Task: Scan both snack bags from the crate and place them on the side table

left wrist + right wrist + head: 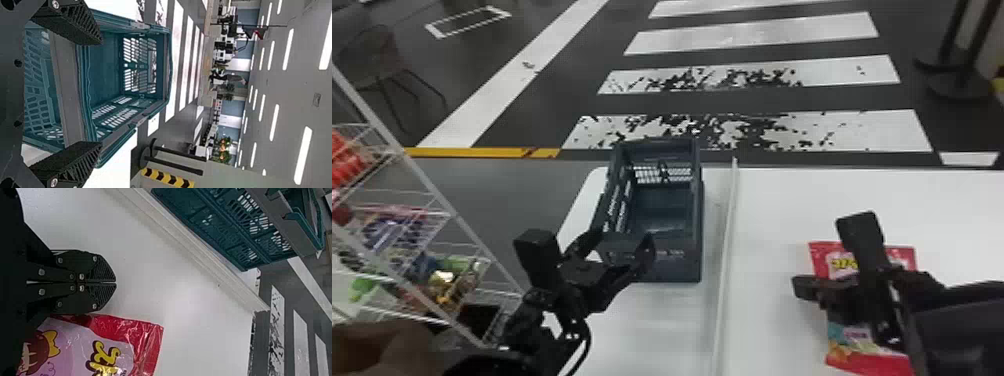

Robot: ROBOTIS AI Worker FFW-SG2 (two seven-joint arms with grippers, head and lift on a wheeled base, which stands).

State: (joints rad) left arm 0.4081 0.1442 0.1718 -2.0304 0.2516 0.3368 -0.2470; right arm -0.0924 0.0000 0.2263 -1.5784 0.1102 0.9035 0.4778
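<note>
The left black tool (626,245), fingers apart, is at the near end of the blue-green plastic crate (677,265). Next, the right black tool (799,288), fingers together, is by a shiny red-and-pink snack bag (857,342) on the white desk (782,210).

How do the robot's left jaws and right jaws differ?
The left jaws stand wide apart, while the right jaws are shut with nothing between them. The left jaws are at the near end of the dark crate; the right jaws are near the red-edged snack bag. Both pairs are black.
</note>
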